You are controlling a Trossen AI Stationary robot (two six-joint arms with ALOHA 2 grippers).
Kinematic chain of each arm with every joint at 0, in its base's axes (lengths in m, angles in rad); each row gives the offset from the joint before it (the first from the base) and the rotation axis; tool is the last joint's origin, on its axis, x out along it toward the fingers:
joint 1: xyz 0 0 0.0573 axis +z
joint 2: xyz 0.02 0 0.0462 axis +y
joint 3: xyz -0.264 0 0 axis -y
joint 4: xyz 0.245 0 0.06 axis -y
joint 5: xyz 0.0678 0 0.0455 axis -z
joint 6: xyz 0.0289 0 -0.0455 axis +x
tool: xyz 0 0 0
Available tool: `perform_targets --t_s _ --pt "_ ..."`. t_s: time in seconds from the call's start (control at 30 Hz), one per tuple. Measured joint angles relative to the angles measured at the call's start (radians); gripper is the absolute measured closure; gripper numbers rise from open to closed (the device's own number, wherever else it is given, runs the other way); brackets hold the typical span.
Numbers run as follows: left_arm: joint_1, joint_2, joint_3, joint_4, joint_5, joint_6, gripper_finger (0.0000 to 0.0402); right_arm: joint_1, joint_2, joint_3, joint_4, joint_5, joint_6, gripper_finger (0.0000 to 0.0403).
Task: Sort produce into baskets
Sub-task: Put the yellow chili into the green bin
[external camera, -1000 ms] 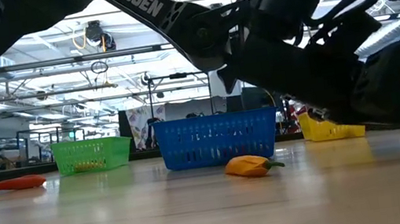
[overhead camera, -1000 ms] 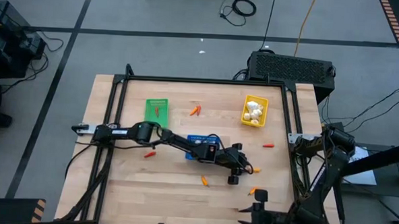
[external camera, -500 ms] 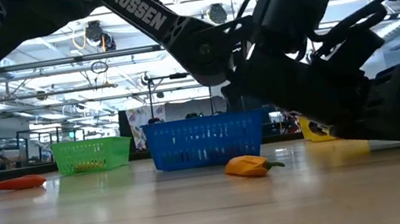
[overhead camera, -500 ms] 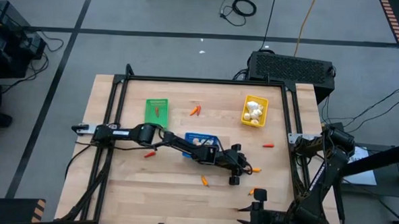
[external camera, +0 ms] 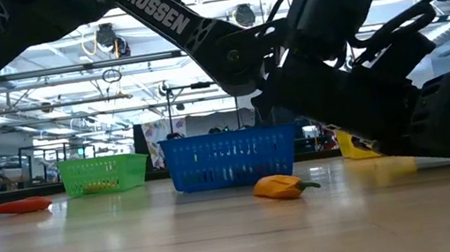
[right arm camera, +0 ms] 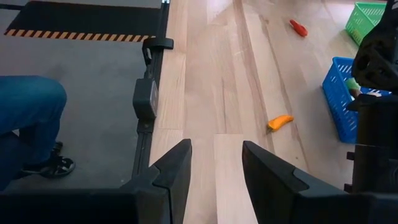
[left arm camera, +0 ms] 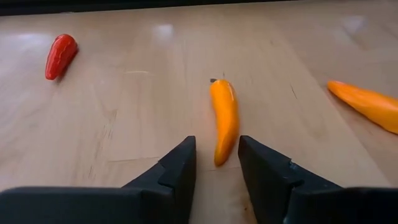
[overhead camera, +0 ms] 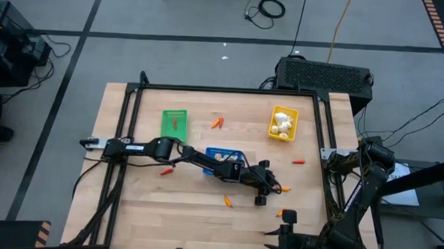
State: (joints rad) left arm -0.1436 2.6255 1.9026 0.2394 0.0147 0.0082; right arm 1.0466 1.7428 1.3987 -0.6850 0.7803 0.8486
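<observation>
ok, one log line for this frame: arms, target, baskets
left gripper: low on table, fingers open astride orange pepper tip, no grip | right gripper: parked at table edge, open | blue basket: behind left arm

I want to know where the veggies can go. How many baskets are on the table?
3. The green basket sits toward the table's far left, the blue basket in the middle, partly under the left arm, and the yellow basket at the far right.

Scattered produce (left arm camera: pixel 224 121), three baskets (overhead camera: pixel 224 155)
</observation>
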Motion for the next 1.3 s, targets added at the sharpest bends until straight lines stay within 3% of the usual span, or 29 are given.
perform_targets --t_s 0.4,0.6,0.83,1.13,1.3 --pt "-0.003 0.000 0.006 -0.016 0.012 -0.003 0.0390 0.002 0.000 0.000 0.002 0.000 0.004 0.0268" --pt "0.004 -0.009 0.059 -0.112 0.007 -0.002 0.0396 0.003 0.000 0.000 0.007 -0.034 0.030 0.0268" --pt "0.023 -0.123 0.157 -0.470 -0.076 0.047 0.0399 0.004 0.000 0.000 0.024 -0.075 0.060 0.0268" --pt "0.056 -0.400 0.179 -1.160 -0.221 0.075 0.0401 0.023 0.000 0.000 0.050 -0.079 0.142 0.0268" --pt "0.058 -0.534 0.180 -1.479 -0.303 0.014 0.0401 0.024 0.000 0.000 0.078 -0.075 0.138 0.0268"
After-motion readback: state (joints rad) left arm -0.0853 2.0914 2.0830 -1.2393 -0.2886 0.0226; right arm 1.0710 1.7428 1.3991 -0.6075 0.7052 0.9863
